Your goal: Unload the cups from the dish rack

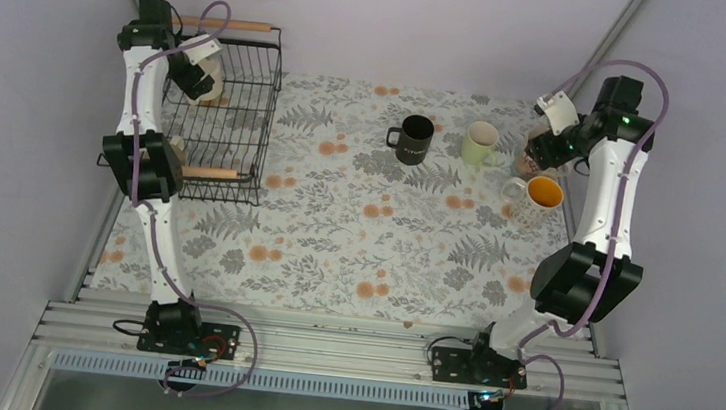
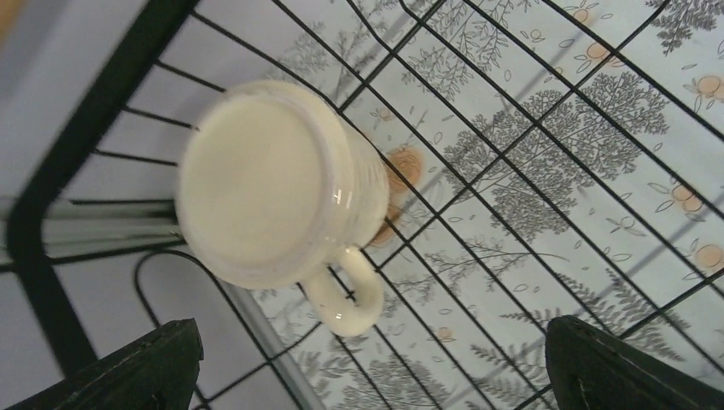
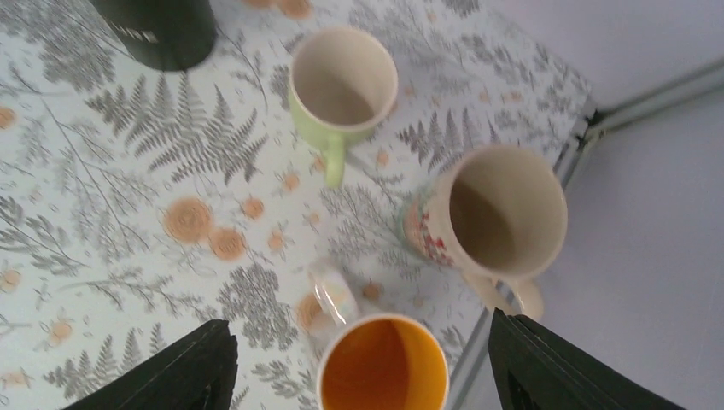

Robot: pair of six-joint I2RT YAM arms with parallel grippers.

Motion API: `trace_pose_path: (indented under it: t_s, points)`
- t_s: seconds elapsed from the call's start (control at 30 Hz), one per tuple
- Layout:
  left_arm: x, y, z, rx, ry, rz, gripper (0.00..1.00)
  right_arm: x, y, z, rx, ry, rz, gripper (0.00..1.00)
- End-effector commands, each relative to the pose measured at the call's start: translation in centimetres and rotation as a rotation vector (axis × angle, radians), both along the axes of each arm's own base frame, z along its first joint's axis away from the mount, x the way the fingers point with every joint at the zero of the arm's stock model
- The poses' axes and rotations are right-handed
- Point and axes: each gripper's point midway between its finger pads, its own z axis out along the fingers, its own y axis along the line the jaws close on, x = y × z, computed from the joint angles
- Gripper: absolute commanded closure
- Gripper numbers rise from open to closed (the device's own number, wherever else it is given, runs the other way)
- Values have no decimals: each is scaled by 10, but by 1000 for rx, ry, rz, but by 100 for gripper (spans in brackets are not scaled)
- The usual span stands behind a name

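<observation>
The black wire dish rack (image 1: 272, 106) stands at the far left. A cream mug (image 1: 212, 82) sits upside down in its far left corner, and in the left wrist view (image 2: 265, 179) its handle points toward the bottom of the picture. My left gripper (image 1: 194, 76) hovers just above it, open and empty (image 2: 376, 354). On the cloth at the right stand a black mug (image 1: 415, 138), a pale green mug (image 1: 480, 143), a floral cream mug (image 3: 499, 209) and a mug with an orange inside (image 1: 544, 192). My right gripper (image 1: 543, 150) is open and empty above the mugs.
The rack has two wooden bar handles, one far (image 1: 236, 24) and one near (image 1: 211, 172). The left arm's elbow hides the rack's near left corner. The table's metal edge rail (image 3: 598, 120) and the right wall lie close to the floral mug.
</observation>
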Motion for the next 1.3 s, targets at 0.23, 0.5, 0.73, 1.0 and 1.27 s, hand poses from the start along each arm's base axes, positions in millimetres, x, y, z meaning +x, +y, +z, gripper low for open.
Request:
trace_pose_path:
  t_s: [0.23,0.5,0.73,1.0,1.27]
  points:
    - [1,0,-16,-360,62,333,0,6,47,26,106,-81,18,24]
    - [10,8,-41,-380,81,403,1,1,63,40,140,-128,32,22]
    - [15,7,-67,-433,120,435,4,-4,85,62,163,-183,68,19]
    - [25,23,-71,-427,84,476,8,-5,96,63,166,-185,83,18]
    - [29,31,-83,-437,76,504,33,-5,103,59,178,-177,93,17]
